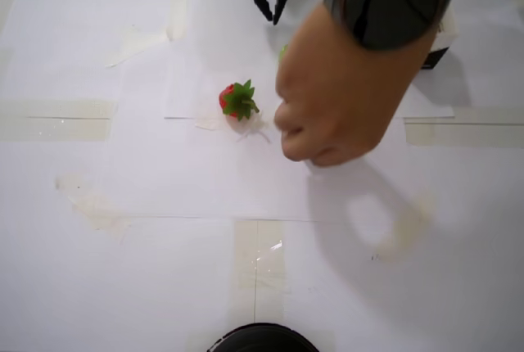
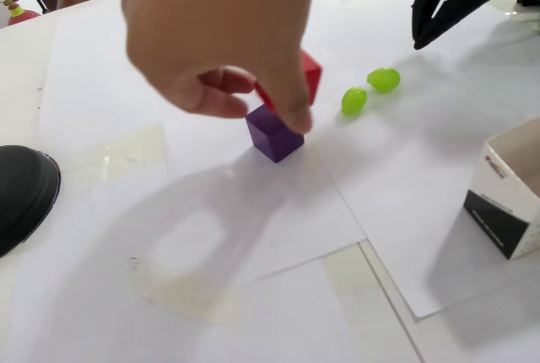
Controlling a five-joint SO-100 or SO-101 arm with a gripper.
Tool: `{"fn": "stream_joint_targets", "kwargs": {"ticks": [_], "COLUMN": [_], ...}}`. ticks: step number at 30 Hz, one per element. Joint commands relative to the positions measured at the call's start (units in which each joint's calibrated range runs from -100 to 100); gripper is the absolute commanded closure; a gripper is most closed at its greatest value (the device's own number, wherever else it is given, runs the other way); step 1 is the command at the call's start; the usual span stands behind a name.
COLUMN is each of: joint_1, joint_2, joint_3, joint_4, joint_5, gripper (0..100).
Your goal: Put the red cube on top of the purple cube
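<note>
I see a person's hand [image 2: 221, 38] over the purple cube [image 2: 273, 133], fingertip touching it; the red cube [image 2: 309, 76] is in the person's fingers.
</note>
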Motion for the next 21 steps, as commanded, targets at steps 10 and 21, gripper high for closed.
{"fn": "stream_joint_targets", "kwargs": {"ticks": [10, 21], "joint_1": [0.30, -0.29], "joint_2": [-0.77, -0.77], "joint_3": [0.00, 0.00], "joint_4": [-2.33, -2.24], "joint_5": [-0.24, -0.24], "gripper": [100, 100]}}
